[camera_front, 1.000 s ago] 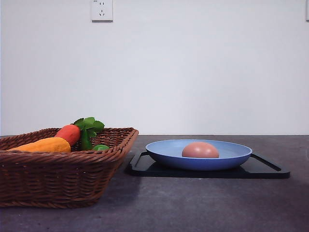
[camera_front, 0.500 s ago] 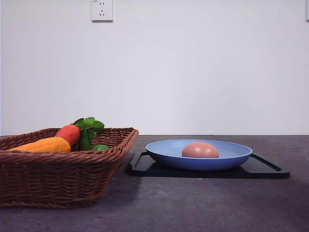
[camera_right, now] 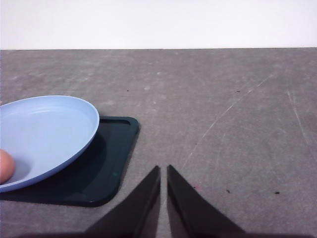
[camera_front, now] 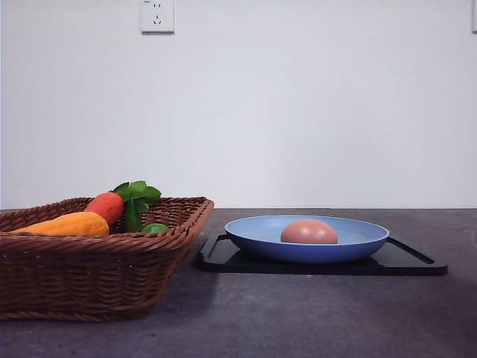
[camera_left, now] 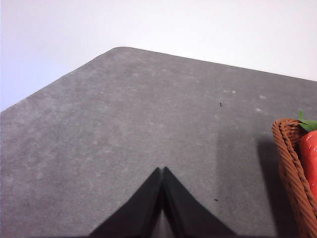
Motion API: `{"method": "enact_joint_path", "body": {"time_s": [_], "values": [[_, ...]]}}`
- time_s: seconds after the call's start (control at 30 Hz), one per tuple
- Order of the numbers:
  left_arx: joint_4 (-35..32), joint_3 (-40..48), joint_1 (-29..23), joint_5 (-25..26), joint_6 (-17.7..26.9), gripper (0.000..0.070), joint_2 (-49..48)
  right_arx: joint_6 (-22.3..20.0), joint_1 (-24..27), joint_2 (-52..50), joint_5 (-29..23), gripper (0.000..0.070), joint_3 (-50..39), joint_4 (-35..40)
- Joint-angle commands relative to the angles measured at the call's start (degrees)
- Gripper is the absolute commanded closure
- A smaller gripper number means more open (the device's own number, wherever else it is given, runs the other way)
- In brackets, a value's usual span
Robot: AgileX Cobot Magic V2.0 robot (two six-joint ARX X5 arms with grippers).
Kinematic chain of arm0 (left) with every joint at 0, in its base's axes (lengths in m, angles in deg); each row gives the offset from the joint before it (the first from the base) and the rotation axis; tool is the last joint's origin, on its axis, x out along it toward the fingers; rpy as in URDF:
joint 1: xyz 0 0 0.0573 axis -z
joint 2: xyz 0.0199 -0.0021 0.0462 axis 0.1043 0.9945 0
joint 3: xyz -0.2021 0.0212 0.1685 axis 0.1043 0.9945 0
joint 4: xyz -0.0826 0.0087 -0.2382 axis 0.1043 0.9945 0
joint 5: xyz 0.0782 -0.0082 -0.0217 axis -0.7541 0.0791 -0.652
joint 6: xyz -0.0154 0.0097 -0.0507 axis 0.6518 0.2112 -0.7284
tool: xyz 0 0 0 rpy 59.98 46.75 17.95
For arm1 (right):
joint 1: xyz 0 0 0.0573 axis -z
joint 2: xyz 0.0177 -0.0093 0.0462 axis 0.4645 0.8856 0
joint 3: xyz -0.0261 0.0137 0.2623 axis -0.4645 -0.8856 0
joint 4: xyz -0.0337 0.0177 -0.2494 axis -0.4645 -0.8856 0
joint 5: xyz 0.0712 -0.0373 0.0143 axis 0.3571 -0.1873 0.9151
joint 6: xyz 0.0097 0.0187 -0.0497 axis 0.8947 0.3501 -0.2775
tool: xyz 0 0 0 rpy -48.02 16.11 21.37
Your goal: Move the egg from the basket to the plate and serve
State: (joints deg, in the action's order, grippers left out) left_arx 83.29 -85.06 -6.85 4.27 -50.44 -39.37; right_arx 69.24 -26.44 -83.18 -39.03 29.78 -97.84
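We begin at the left gripper [camera_left: 162, 171]: its two dark fingers meet tip to tip at the lower middle of the left wrist view, jaws pressed together with nothing between them, hanging over bare grey surface [camera_left: 124, 124]. At the right edge of that frame we see the braided rim of the basket [camera_left: 292, 168] and a slice of the orange-red vegetable [camera_left: 309, 153].

The right gripper [camera_right: 163, 171] shows a thin sliver of grey between its fingers; the jaws are all but together and hold nothing. To the left of them in that frame lies the black tray [camera_right: 106, 168], carrying the light-blue plate [camera_right: 59, 124].

In the front view, the egg [camera_front: 308, 232] rests in the plate, right of centre. The basket sits at lower left, holding the orange-red vegetable, its green leaves [camera_front: 138, 195] and a yellow-orange vegetable [camera_front: 63, 224]. A white wall socket [camera_front: 157, 16] sits at upper left; we can read no writing on it.
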Motion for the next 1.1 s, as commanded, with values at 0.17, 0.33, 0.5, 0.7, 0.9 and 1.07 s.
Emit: {"method": "enact_joint_path", "body": {"time_s": [0.17,0.33,0.5,0.7,0.9,1.07], "values": [[-0.5,1.6,0.0,0.1,-0.3,0.0700,-0.1,1.0,0.0,-0.2,-0.2,0.0697,-0.3,0.2],[-0.5,1.6,0.0,0.1,-0.3,0.0700,-0.1,1.0,0.0,-0.2,-0.2,0.0697,-0.3,0.2],[-0.5,1.6,0.0,0.1,-0.3,0.0700,-0.1,1.0,0.0,-0.2,-0.2,0.0697,-0.3,0.2],[-0.5,1.6,0.0,0.1,-0.3,0.0700,-0.1,1.0,0.0,-0.2,-0.2,0.0697,-0.3,0.2],[-0.5,1.6,0.0,0.1,-0.3,0.0700,-0.1,1.0,0.0,-0.2,-0.2,0.0697,-0.3,0.2],[-0.5,1.6,0.0,0.1,-0.3,0.0700,-0.1,1.0,0.0,-0.2,-0.2,0.0697,-0.3,0.2]]}}
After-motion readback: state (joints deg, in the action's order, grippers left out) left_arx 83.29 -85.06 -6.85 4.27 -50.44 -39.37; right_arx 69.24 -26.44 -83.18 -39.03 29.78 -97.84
